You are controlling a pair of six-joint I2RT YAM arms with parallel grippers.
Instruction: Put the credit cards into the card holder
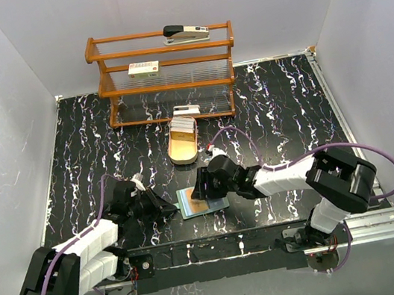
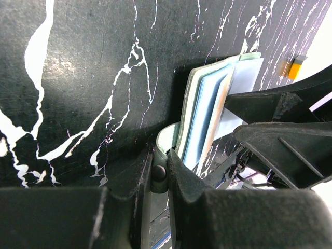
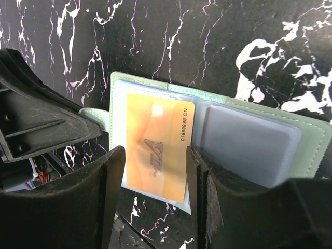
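Fingers (image 3: pixel 96 187) of the right gripper (image 3: pixel 154 174) were spread astride the gold-orange card (image 3: pixel 155 140) on the card holder (image 3: pixel 314 148). Its tab (image 2: pixel 167 139) was pinched in the left gripper (image 2: pixel 158 168).

Sage-green card holder (image 1: pixel 203 199), lying open and flat on the black marbled worktop (image 1: pixel 290 117) at lower centre of the top view, clear blue-grey pockets facing up. A gold-orange card (image 3: pixel 157 153) marked "VIP" lies over its left pocket, its lower edge within the holder. Further cards (image 1: pixel 183 126) stand stacked in a tan oval tray (image 1: pixel 180 154), just above centre.
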